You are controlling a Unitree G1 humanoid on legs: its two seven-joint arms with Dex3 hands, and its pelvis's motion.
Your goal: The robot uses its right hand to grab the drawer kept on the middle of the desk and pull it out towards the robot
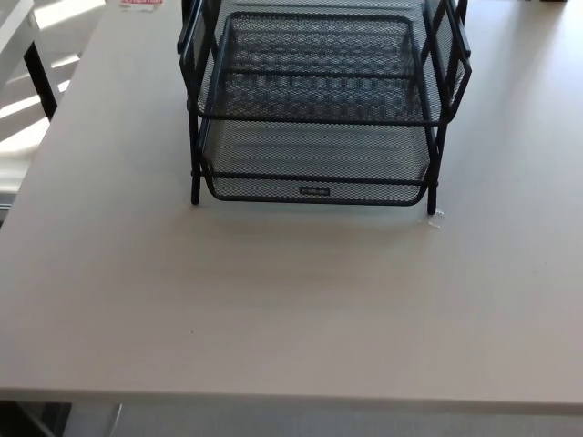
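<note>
A black wire-mesh stacking tray unit [319, 100] is seen standing on a pale grey matte bench [273, 309], set toward the far middle of the surface. The unit is made up of a thin black metal frame [193, 146] with upright legs at the front corners, and mesh trays are carried in it one above the other. The lowest black mesh drawer [314, 159] is seated within the frame, its front rail lying just ahead of the two front legs, and a small dark label plate [314, 191] is fixed at the middle of that front edge. An upper mesh tray [319, 64] is held above it, set further back, so that the floor of the lower drawer is partly shown beneath. The top of the unit is cut off by the upper edge of the picture.

A tiny pale scrap [435, 217] is seen on the bench just beside the right front leg. At the far left corner of the bench a small red and white object [141, 3] is partly shown, too cropped to be identified. Beyond the left edge of the bench a sunlit floor [27, 109] is visible, crossed by bright bands of light.

Neither the left hand nor the right hand is shown, so their state cannot be described. The drawer is touched by nothing.
</note>
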